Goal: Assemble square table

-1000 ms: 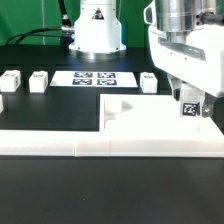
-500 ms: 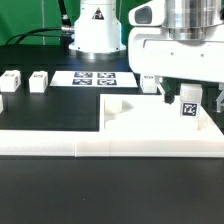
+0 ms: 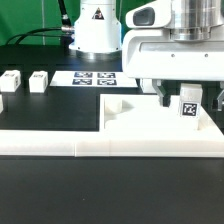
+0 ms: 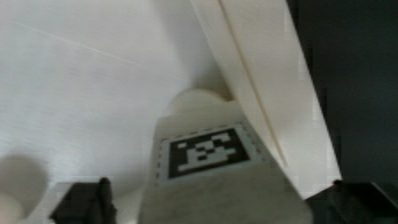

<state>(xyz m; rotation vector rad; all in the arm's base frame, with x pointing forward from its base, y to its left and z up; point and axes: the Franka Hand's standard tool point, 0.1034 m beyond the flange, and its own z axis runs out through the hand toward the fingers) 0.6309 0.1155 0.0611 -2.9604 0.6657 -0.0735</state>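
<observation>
1. The fingers [image 4: 80,205] are released and straddle the leg post [image 4: 214,150] with a gap on each side. The post stands upright on the square tabletop [image 3: 145,122], toward the right side of the slab in the exterior view.
2. The step in hand looks like seating this leg in its corner. Centre on the post, close squarely on its sides, keep it vertical and press down lightly while turning.
3. Where the post's foot meets the slab is unclear in both views. Both fingers are visible in the exterior view.
</observation>
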